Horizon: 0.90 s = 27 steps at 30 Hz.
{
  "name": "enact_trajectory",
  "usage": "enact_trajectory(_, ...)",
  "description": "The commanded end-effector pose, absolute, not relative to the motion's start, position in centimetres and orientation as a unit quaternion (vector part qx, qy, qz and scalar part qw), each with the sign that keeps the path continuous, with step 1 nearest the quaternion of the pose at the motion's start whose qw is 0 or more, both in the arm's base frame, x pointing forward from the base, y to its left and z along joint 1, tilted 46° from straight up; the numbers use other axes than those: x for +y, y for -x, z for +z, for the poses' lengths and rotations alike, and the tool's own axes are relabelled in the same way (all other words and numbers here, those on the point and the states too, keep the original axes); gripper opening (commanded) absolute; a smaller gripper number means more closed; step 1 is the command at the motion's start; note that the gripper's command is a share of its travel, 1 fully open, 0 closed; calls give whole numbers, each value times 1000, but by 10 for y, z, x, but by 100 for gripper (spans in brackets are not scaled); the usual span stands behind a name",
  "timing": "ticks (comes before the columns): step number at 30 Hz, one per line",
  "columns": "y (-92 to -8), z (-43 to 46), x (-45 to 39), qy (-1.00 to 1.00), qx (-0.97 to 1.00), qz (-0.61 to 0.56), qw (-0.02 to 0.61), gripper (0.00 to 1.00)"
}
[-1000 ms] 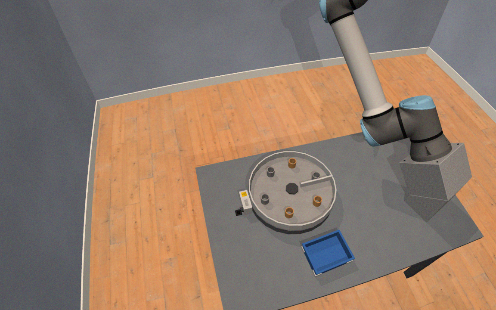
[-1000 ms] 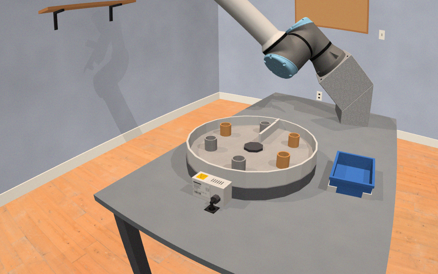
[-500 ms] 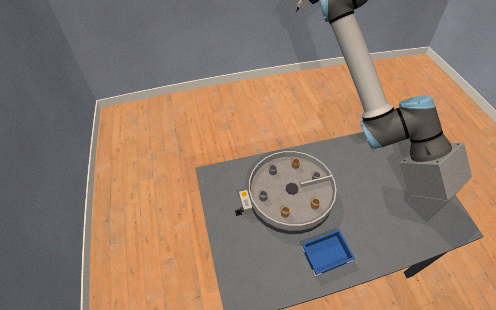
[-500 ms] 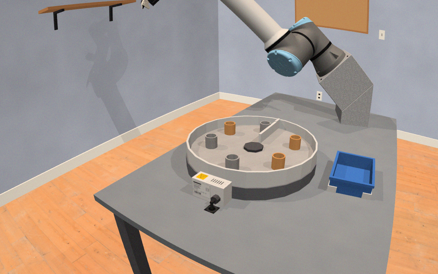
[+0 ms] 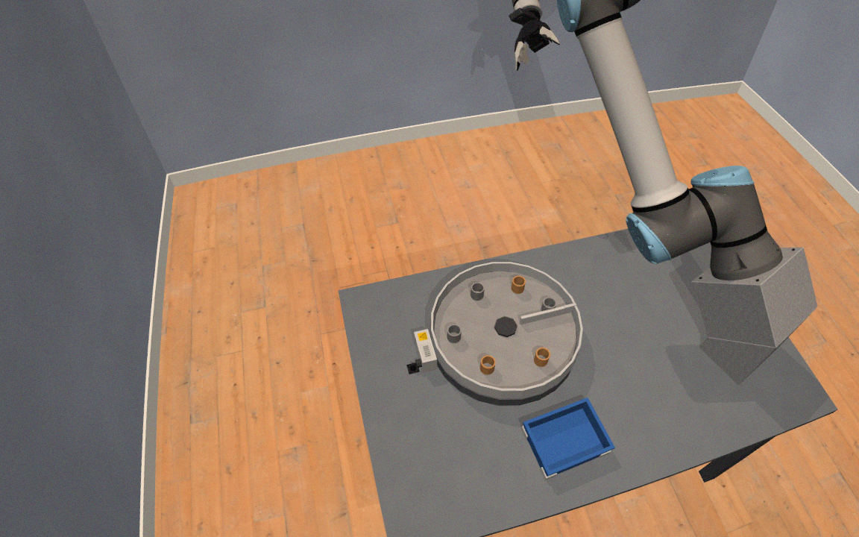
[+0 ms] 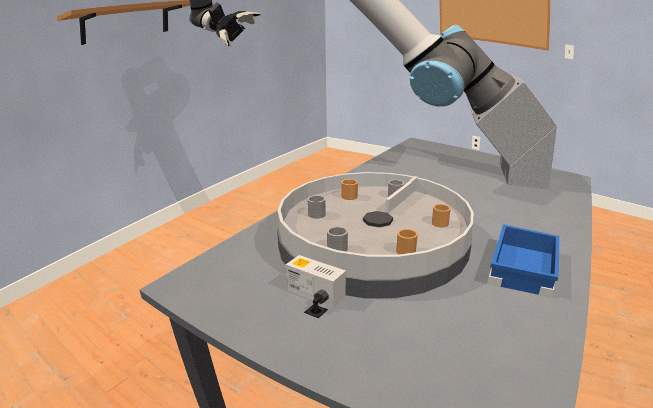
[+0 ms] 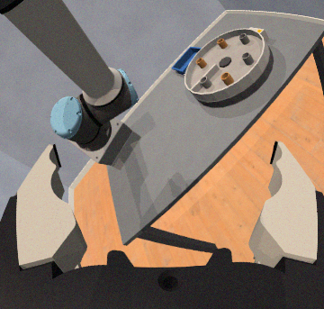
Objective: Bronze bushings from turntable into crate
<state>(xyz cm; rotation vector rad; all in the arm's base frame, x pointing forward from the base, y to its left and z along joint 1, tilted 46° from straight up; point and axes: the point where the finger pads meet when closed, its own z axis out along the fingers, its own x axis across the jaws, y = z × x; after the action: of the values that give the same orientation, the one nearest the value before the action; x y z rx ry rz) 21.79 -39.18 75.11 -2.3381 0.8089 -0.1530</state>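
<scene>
Near to far, exterior cam: black swivel mount, then white box right by TT (turntable) rim. Blue crate just beside TT, no bushings in it. All 3 bronze on TT, upright: nearest bronze, crate-side bronze, far-side bronze. 3 steel also on TT, one close by divider bar. Bar + raised TT rim are the obstacles; dark hub mid-TT. Pedestal beyond TT, arm angled up from it, out of frame up top. Gripper well apart from TT, high, tilted; jaws wide, nothing held.
</scene>
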Motion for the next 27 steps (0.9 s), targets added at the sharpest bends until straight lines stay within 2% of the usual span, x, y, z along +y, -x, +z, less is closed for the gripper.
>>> enact_trajectory(1, -240, 689, -401, 918, 277, -8, 283, 100)
enact_trajectory(10, -291, 589, -414, 954, 218, 58, 199, 100)
enact_trajectory(13, -291, 589, -414, 954, 218, 58, 199, 100)
enact_trajectory(27, -395, 437, -395, 985, 128, 112, 33, 100)
